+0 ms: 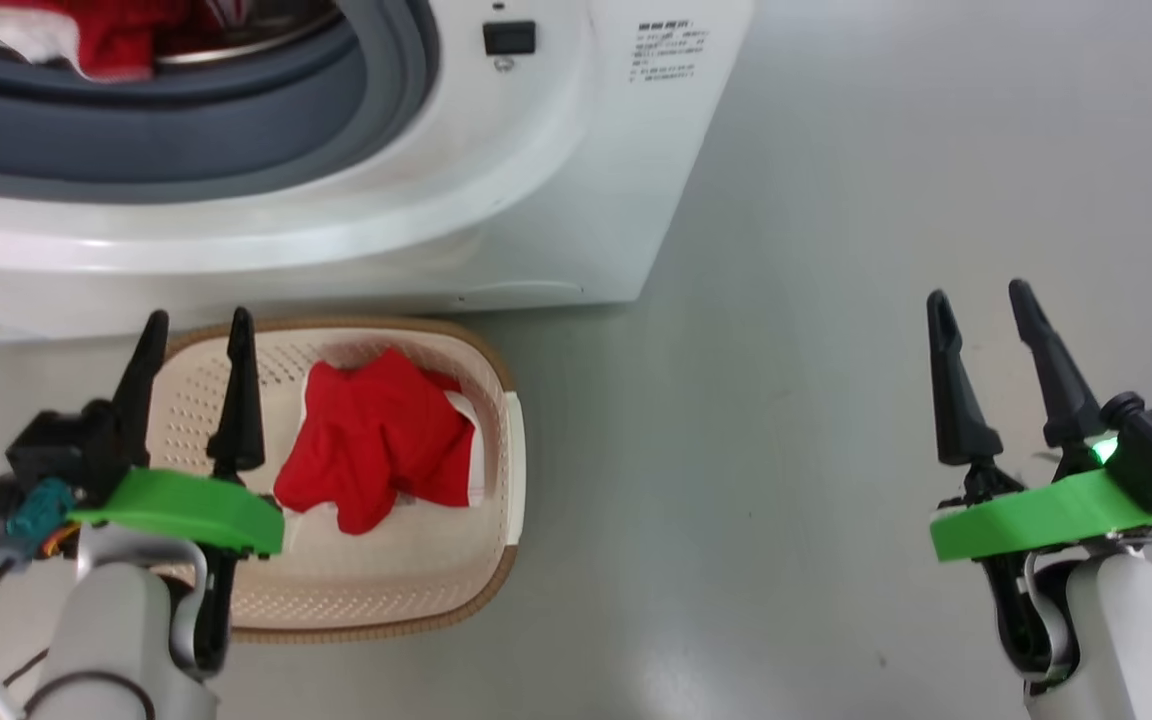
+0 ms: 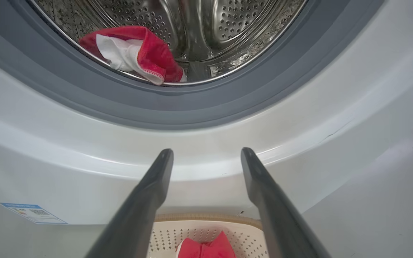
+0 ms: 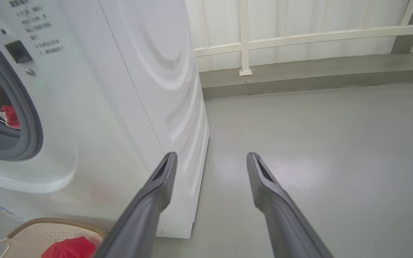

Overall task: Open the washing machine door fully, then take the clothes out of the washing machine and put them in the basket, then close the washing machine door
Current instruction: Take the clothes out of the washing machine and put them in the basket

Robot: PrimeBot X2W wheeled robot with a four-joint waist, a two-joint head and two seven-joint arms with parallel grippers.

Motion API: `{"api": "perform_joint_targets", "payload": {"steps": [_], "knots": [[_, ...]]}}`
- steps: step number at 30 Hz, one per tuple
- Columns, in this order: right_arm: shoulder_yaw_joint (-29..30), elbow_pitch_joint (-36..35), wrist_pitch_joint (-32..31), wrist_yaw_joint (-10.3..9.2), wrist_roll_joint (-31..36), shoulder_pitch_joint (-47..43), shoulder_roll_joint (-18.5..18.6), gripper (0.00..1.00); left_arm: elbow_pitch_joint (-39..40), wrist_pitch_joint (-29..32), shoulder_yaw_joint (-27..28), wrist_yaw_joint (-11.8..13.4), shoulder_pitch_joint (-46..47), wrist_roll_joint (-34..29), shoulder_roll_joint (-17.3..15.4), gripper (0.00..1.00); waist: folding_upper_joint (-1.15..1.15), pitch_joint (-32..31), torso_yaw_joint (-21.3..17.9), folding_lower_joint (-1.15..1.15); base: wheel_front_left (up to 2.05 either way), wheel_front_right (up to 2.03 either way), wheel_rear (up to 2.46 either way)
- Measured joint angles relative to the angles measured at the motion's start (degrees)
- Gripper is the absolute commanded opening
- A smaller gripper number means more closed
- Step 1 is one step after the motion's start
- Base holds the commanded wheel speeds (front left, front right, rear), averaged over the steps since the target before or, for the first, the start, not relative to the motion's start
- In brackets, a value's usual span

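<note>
grey floor (image 3: pixel 317 143), white railing (image 3: pixel 244 39)

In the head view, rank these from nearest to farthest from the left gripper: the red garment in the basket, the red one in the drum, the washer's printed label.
From the left gripper:
1. Basket garment, just to its right.
2. Drum garment, ahead, top of view.
3. Printed label, far right on the washer front.
</note>
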State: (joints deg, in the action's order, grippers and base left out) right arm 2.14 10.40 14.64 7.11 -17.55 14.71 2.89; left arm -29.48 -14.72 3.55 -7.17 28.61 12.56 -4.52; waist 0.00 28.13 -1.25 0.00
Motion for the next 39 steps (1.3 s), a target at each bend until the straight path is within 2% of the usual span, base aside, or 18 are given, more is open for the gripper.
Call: {"api": "perform_joint_targets", "payload": {"steps": [10, 25, 39], "knots": [[-1.04, 1.26, 0.00, 0.00, -0.07, -4.41, -0.07, 1.00, 9.33, 0.00, 1.34, 0.00, -9.98, -1.02, -0.04, 1.00, 0.00, -7.94, 0.03, 0.00, 0.00, 0.00, 0.00], [-0.23, 1.27, -0.01, 0.00, -0.08, -12.46, -0.21, 1.00, 17.96, 0.00, 2.24, 0.00, -22.84, -1.02, -0.07, 1.00, 0.00, -16.79, -0.56, 0.00, 0.00, 0.00, 0.00], [1.11, 0.62, -0.01, 0.00, -0.20, -15.77, -0.52, 1.00, 22.90, 0.00, 5.01, 0.00, -29.82, -1.03, 1.29, 1.00, 0.00, -19.34, 0.14, 0.00, 0.00, 0.00, 0.00]]}}
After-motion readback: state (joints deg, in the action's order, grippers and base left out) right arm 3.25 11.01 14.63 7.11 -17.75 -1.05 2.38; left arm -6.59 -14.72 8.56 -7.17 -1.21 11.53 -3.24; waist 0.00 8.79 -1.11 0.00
